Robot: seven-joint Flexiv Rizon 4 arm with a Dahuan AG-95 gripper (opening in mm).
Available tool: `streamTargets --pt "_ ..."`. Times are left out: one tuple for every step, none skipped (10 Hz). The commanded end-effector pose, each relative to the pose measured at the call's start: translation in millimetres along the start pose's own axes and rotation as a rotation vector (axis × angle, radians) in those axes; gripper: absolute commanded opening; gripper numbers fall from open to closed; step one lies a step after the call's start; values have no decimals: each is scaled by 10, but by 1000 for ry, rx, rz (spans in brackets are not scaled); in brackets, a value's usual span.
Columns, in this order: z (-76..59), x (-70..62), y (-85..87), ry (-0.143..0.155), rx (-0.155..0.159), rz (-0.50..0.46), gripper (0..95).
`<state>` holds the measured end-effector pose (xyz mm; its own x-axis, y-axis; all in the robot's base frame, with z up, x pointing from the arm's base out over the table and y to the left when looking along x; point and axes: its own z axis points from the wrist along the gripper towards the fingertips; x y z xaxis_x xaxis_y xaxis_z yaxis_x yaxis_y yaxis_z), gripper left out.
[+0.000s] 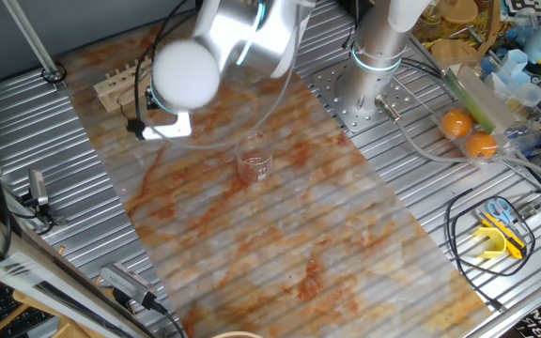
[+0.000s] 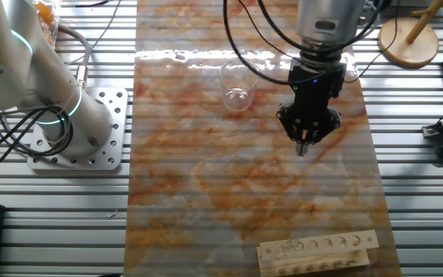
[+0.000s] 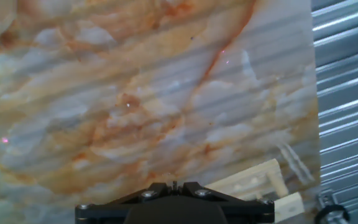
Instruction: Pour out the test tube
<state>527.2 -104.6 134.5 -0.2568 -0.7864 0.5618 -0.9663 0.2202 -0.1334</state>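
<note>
Test tube (image 2: 292,245) is barely readable: a faint glassy ring at one end hole of the wooden rack (image 2: 318,251) is my best guess for it, so it seems to stand there upright, well apart from the hand. The gripper (image 2: 303,145) hangs over the bare marbled mat (image 2: 206,192), pointing down, with the rack off to one side of it and the beaker (image 2: 237,86) near its other side. Its fingertips look drawn close in the other fixed view, and the hand view shows them together at its bottom edge, but I cannot tell whether they are merely together or pinching something thin.

The step in hand looks like the reach to the rack. To do it well, the hand needs to travel across to the rack's end hole, line up straight above the tube, and spread its fingers before descending. Grip below the rim, firmly but gently, since thin glass is slippery and brittle. Lift straight up so the tube clears the hole without tipping the light rack.
</note>
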Motion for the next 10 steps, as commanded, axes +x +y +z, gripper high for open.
streamTargets --pt "-1 4 -26 12 7 -47 0" --pt "-3 6 -24 6 10 -26 0" --pt "-3 6 -24 3 10 -18 0" --pt "-2 5 -25 3 10 -22 0" --pt "5 7 -11 2 10 -42 0" --pt "8 9 0 7 11 -35 0" --pt "8 9 0 7 21 -28 0" --pt "8 9 0 -45 21 -16 0" --pt "8 9 0 -55 14 -14 0" --pt "8 9 0 -45 6 -31 0"
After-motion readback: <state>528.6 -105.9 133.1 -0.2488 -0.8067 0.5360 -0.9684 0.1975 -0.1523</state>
